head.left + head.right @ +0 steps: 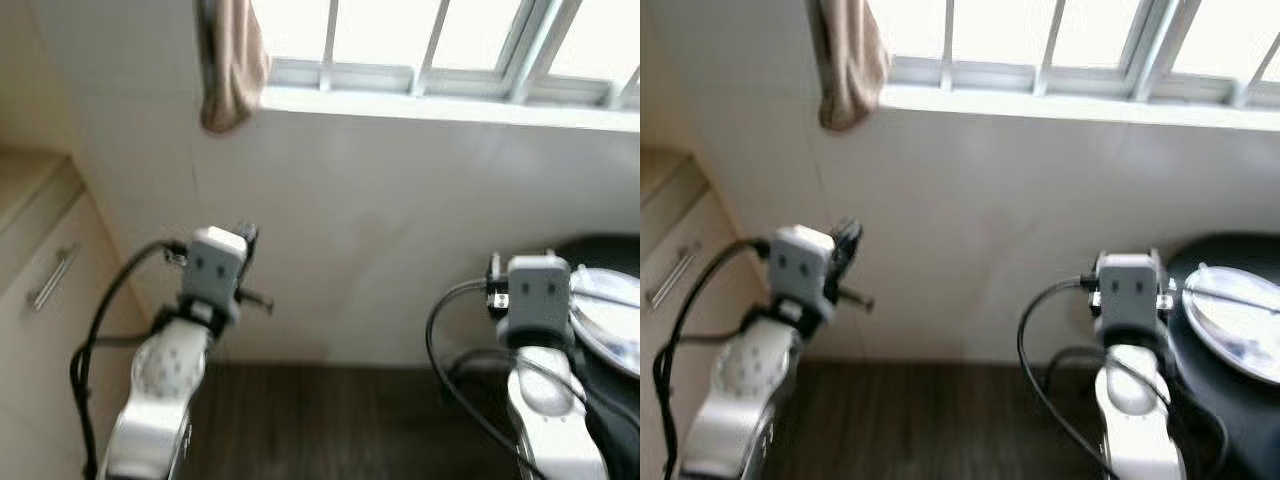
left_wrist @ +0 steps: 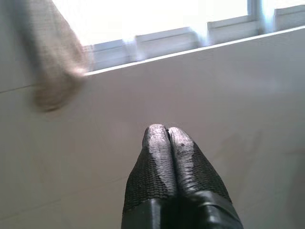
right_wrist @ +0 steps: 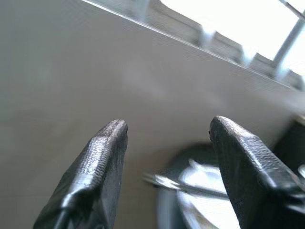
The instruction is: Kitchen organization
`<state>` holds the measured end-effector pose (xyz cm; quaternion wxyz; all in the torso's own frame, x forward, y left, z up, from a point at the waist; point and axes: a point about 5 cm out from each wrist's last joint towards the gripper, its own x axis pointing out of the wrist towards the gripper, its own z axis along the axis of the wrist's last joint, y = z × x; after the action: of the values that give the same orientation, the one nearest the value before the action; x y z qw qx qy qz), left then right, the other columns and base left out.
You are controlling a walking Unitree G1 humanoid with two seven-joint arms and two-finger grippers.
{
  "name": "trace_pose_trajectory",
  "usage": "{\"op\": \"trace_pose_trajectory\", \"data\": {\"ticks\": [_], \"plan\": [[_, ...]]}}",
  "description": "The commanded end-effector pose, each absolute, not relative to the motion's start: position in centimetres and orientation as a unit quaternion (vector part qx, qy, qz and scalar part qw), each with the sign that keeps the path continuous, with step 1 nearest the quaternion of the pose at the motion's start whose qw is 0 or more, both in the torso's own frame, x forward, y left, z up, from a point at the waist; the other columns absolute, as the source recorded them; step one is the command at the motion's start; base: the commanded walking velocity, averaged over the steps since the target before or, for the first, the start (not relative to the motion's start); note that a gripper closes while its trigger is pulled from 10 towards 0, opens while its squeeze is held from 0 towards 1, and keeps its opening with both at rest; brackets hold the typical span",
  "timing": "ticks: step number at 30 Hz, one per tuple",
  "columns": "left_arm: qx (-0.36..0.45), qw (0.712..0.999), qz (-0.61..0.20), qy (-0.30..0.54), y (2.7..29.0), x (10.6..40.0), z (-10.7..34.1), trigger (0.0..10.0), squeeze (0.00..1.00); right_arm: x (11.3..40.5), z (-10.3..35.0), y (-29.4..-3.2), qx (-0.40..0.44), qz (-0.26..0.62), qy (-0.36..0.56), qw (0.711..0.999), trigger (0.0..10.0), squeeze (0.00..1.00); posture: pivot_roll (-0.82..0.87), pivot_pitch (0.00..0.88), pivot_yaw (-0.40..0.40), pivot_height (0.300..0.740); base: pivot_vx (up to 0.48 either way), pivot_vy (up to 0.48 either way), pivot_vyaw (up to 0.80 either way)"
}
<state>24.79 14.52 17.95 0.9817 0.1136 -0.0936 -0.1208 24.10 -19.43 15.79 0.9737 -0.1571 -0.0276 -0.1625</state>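
Observation:
Both arms are raised before a white tiled wall under a window. My left gripper (image 2: 167,131) is shut with nothing between its fingers, pointing at the wall below the sill. Its wrist (image 1: 215,265) stands at the left. My right gripper (image 3: 167,131) is open and empty. Beyond it lies a round white plate (image 3: 209,200) with a metal utensil on it. The same plate (image 1: 1240,320) rests on a black table (image 1: 1225,410) at the far right, beside my right wrist (image 1: 1128,290).
A beige cloth (image 1: 232,65) hangs beside the window at upper left. A cream cabinet with a bar handle (image 1: 52,278) stands at the left. Dark wood floor (image 1: 330,420) runs along the wall's foot.

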Motion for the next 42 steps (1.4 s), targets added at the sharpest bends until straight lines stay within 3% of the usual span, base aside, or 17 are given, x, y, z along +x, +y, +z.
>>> {"op": "trace_pose_trajectory", "data": {"ticks": [1, 10, 19, 25, 42], "plan": [[0.109, 0.98, -0.136, -0.098, 13.8, 24.77, 18.13, 10.0, 0.0, 23.57, 15.14, -20.51, -0.159, -0.189, -0.005, 0.969, 10.0, 0.0, 0.11, 0.0, -0.047, 0.74, 0.0, 0.0, -0.8], [0.111, 0.979, -0.139, -0.096, 13.71, 24.77, 18.12, 10.0, 0.0, 23.4, 15.22, -20.57, -0.168, -0.19, -0.006, 0.967, 10.0, 0.0, 0.1, 0.0, -0.046, 0.74, 0.0, 0.0, -0.78], [0.114, 0.979, -0.142, -0.097, 13.59, 24.84, 18.22, 10.0, 0.0, 23.72, 15.44, -20.51, -0.175, -0.181, -0.009, 0.968, 10.0, 0.0, 0.1, 0.0, -0.048, 0.74, 0.0, 0.0, 0.0], [0.112, 0.979, -0.141, -0.1, 13.54, 24.85, 18.31, 10.0, 0.0, 24.13, 15.73, -20.87, -0.171, -0.182, -0.011, 0.968, 10.0, 0.0, 0.1, 0.0, -0.049, 0.74, 0.0, -0.453, 0.0], [0.106, 0.98, -0.137, -0.093, 13.64, 24.87, 18.19, 10.0, 0.0, 23.81, 15.19, -20.21, -0.145, -0.143, 0.013, 0.979, 10.0, 0.0, 0.09, 0.0, -0.048, 0.74, 0.0, 0.0, 0.0]]}}
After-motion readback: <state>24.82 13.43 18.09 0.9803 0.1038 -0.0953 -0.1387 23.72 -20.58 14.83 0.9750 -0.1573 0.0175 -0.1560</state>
